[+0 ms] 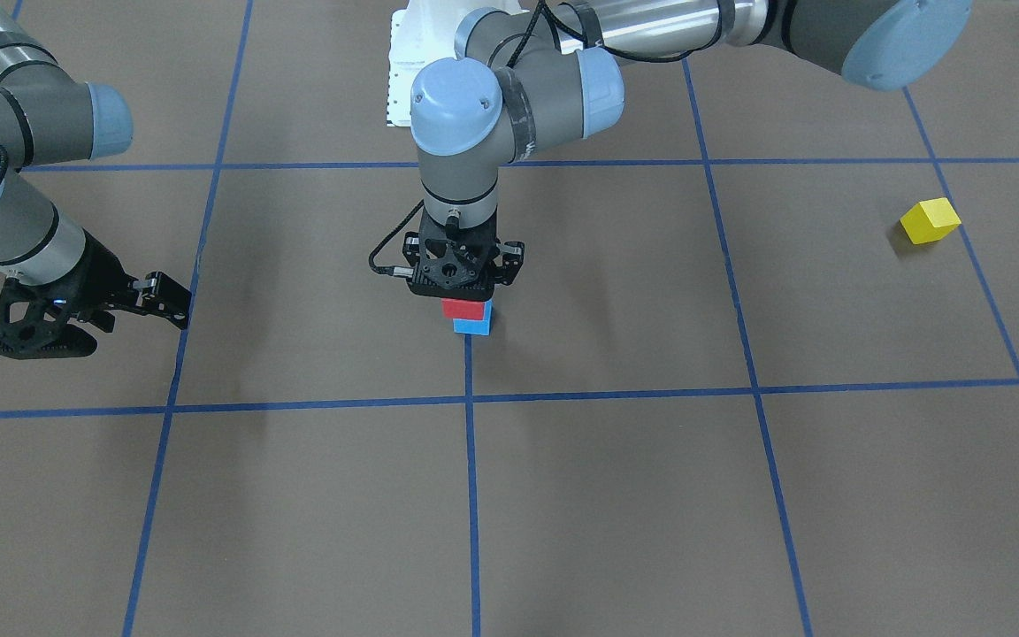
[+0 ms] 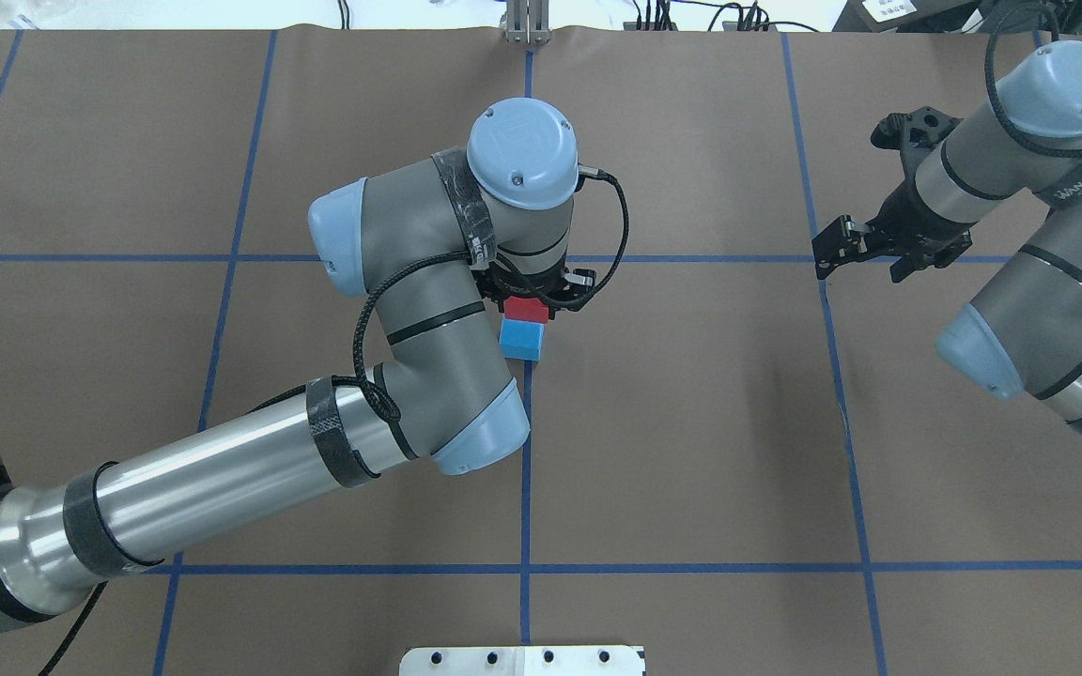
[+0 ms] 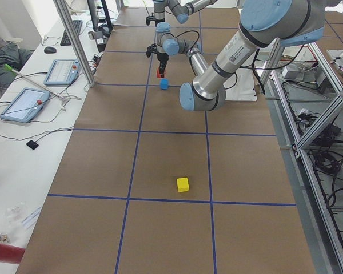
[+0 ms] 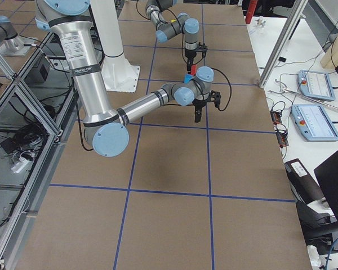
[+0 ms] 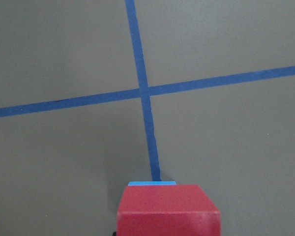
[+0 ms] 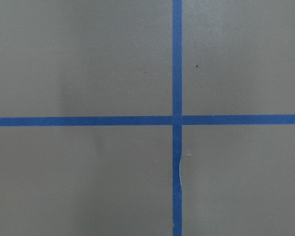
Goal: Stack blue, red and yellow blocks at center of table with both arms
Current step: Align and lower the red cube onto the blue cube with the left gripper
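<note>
My left gripper point(image 1: 462, 292) hangs over the table's center, shut on the red block point(image 1: 463, 309). It holds the red block just above the blue block point(image 1: 472, 326), which lies on the blue tape line. In the overhead view the red block point(image 2: 527, 310) shows beyond the blue block point(image 2: 520, 340). In the left wrist view the red block point(image 5: 168, 210) fills the bottom edge, with a sliver of the blue block point(image 5: 152, 183) behind it. The yellow block point(image 1: 930, 220) lies alone far out on my left side. My right gripper point(image 1: 134, 311) is open and empty, hovering over my right side.
Blue tape lines point(image 1: 471, 460) divide the brown table into squares. The white robot base plate point(image 2: 522, 660) sits at my edge. A side bench with tablets point(image 3: 23, 104) runs along the operators' side. The yellow block's area lies beyond the left edge of the overhead view.
</note>
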Action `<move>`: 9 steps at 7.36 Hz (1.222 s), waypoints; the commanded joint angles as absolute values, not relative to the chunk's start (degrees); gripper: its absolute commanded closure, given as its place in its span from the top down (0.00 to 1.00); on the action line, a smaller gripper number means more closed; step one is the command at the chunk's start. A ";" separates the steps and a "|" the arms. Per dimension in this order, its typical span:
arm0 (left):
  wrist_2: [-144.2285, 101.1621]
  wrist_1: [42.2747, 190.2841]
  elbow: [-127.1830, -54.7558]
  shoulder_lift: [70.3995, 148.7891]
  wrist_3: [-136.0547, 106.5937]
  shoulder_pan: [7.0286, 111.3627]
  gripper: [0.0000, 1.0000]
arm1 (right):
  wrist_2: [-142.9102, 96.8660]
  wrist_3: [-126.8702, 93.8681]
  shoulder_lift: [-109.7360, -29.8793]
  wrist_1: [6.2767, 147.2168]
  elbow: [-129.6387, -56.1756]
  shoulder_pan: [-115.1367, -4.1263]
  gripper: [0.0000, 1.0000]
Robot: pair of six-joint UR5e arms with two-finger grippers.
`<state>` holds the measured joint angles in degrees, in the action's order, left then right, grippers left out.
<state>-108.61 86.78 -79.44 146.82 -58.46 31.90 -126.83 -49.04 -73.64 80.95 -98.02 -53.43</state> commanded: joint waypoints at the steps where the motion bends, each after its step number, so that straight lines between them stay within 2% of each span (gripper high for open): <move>1: -108.54 87.71 -78.50 146.78 -58.27 31.91 0.00 | -126.83 -49.04 -73.56 80.95 -97.82 -53.44 1.00; 9: -108.72 87.63 -78.13 146.25 -58.36 30.76 0.00 | -126.91 -49.04 -73.39 80.95 -97.47 -53.44 1.00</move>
<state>-108.72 87.68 -78.14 146.27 -58.36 30.86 -126.91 -49.04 -73.39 80.95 -97.47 -53.44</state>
